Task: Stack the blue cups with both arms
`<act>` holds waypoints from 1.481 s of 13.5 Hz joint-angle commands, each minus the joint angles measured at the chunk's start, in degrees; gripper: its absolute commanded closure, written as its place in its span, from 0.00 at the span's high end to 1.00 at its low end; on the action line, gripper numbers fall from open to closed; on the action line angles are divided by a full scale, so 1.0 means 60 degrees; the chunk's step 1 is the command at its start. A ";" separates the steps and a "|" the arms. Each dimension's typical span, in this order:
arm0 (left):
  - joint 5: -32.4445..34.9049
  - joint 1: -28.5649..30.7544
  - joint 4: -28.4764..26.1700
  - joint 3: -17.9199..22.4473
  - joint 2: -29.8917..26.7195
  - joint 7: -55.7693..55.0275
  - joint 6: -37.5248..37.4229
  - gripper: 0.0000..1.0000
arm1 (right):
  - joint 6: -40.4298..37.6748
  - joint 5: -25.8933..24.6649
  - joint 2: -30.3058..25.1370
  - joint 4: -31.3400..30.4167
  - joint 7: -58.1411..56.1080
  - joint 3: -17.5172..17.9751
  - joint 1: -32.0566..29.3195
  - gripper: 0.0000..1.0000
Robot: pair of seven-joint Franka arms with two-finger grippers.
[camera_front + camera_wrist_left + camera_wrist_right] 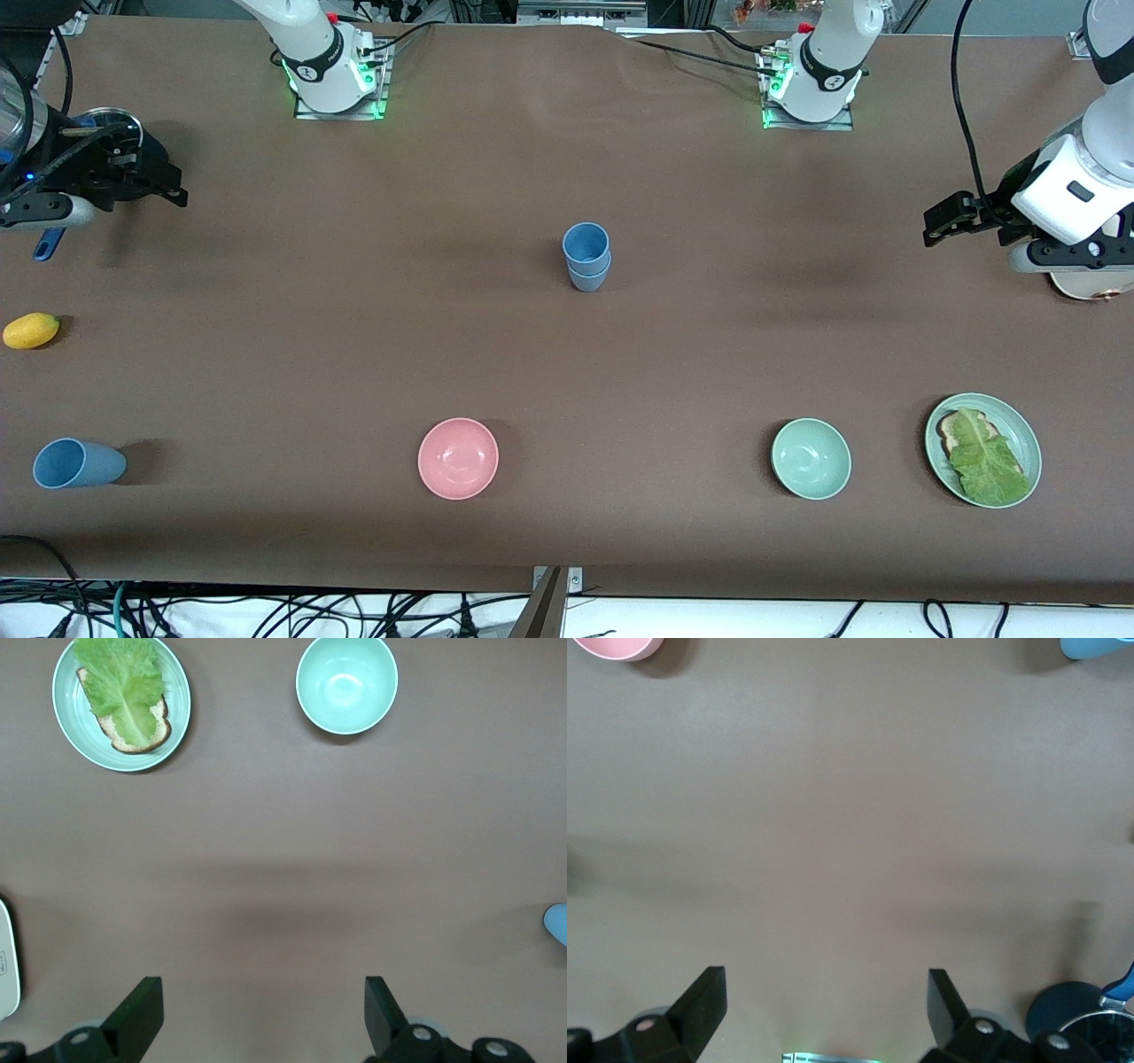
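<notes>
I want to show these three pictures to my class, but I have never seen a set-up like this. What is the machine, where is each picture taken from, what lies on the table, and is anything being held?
These are two white robot arms bolted to a brown table. The big picture comes from a high camera facing them; the other two come from cameras on each arm's wrist, looking down past its black fingers.

The left gripper hangs open over its end of the table, the right gripper open over the other end. Neither holds anything.

In the middle stand two stacked blue cups. A third blue cup lies on its side at the right arm's end, with a yellow fruit farther from the camera. Along the near edge sit a pink bowl, a pale green bowl and a green plate with bread and lettuce.
</notes>
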 commanded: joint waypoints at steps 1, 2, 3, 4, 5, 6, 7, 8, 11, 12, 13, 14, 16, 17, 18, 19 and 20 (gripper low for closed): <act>0.0087 0.0060 -0.0133 -0.0067 -0.0196 0.0219 -0.0074 1.00 | 0.0039 -0.0130 -0.0213 -0.0157 -0.0081 0.0051 -0.0008 1.00; 0.0087 0.0074 -0.0133 -0.0067 -0.0196 0.0233 -0.0074 1.00 | 0.0024 -0.0130 -0.0139 -0.0084 -0.0096 0.0036 -0.0023 1.00; 0.0072 0.0074 -0.0133 -0.0067 -0.0211 0.0234 -0.0074 1.00 | 0.0009 -0.0144 -0.0037 0.0018 -0.0081 0.0050 -0.0023 1.00; 0.0087 0.0060 -0.0119 -0.0067 -0.0196 0.0219 -0.0059 1.00 | 0.0009 -0.0144 -0.0036 0.0005 -0.0081 0.0050 -0.0023 1.00; 0.0087 0.0074 -0.0119 -0.0067 -0.0196 0.0219 -0.0059 1.00 | 0.0009 -0.0144 -0.0036 0.0005 -0.0038 0.0050 -0.0023 1.00; 0.0087 0.0060 -0.0133 -0.0067 -0.0196 0.0219 -0.0074 1.00 | 0.0096 -0.0144 -0.0036 -0.0024 -0.0023 0.0050 -0.0023 1.00; 0.0072 0.0074 -0.0104 -0.0067 -0.0182 0.0219 -0.0059 1.00 | 0.0126 -0.0144 -0.0051 -0.0025 -0.0023 0.0050 -0.0023 1.00; 0.0072 0.0074 -0.0104 -0.0067 -0.0182 0.0219 -0.0045 1.00 | 0.0141 -0.0130 -0.0065 -0.0039 -0.0023 0.0050 -0.0023 1.00; 0.0087 0.0074 -0.0104 -0.0067 -0.0182 0.0219 -0.0045 1.00 | 0.0214 -0.0130 -0.0065 -0.0054 -0.0008 0.0065 -0.0008 1.00; 0.0087 0.0060 -0.0060 -0.0067 -0.0167 0.0204 -0.0045 1.00 | 0.0214 -0.0130 -0.0065 -0.0068 -0.0008 0.0065 -0.0008 1.00; 0.0087 0.0045 0.0056 -0.0081 -0.0123 0.0219 -0.0059 1.00 | 0.0214 -0.0130 -0.0065 -0.0083 -0.0008 0.0065 -0.0008 1.00; 0.0101 0.0016 0.0086 -0.0081 -0.0108 0.0204 -0.0059 1.00 | 0.0243 -0.0130 -0.0036 -0.0098 -0.0008 0.0065 -0.0023 1.00; 0.0087 0.0001 0.0116 -0.0081 -0.0094 0.0204 -0.0059 1.00 | 0.0593 -0.0144 -0.0051 -0.0360 -0.0008 0.0065 -0.0008 1.00; 0.0087 0.0030 0.0116 -0.0081 -0.0079 0.0204 -0.0059 1.00 | 0.0639 -0.0130 -0.0051 -0.0390 -0.0008 0.0051 -0.0023 1.00; 0.0087 0.0030 0.0116 -0.0081 -0.0079 0.0204 -0.0059 1.00 | 0.0639 -0.0144 -0.0051 -0.0376 -0.0008 0.0065 -0.0008 1.00; 0.0087 0.0030 0.0116 -0.0081 -0.0079 0.0190 -0.0059 1.00 | 0.0567 -0.0130 -0.0022 -0.0333 -0.0052 0.0051 -0.0023 1.00; 0.0087 0.0030 0.0116 -0.0081 -0.0079 0.0190 -0.0059 1.00 | 0.0450 -0.0130 0.0094 -0.0158 -0.0125 0.0050 -0.0023 1.00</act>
